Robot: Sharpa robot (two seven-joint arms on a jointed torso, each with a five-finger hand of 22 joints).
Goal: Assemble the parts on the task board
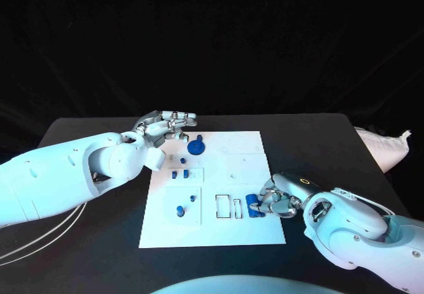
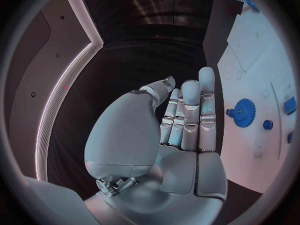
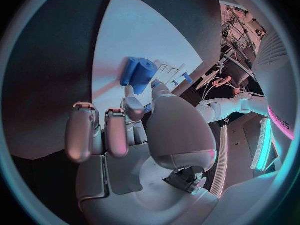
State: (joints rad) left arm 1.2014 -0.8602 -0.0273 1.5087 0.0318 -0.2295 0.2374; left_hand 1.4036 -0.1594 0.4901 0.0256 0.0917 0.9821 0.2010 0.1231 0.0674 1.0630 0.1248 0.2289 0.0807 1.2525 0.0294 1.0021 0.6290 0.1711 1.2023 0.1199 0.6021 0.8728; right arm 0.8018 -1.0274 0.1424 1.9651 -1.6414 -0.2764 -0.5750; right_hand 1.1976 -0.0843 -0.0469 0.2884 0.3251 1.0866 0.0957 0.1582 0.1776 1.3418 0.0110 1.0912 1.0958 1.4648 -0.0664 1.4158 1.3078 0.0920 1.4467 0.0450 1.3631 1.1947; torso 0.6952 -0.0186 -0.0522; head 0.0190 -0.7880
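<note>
Nearest the robot, the right silver hand (image 1: 276,199) sits at the near right edge of the flat white task board (image 1: 247,147), fingers curled by a stubby blue cylinder part (image 1: 254,205); can't tell if it's actually gripped. Guessing it's the pick-up step, so next needs a firm pinch. Farther back, the left silver hand (image 1: 166,127) hovers empty, fingers apart, near the blue gear-shaped part (image 1: 196,147).
</note>
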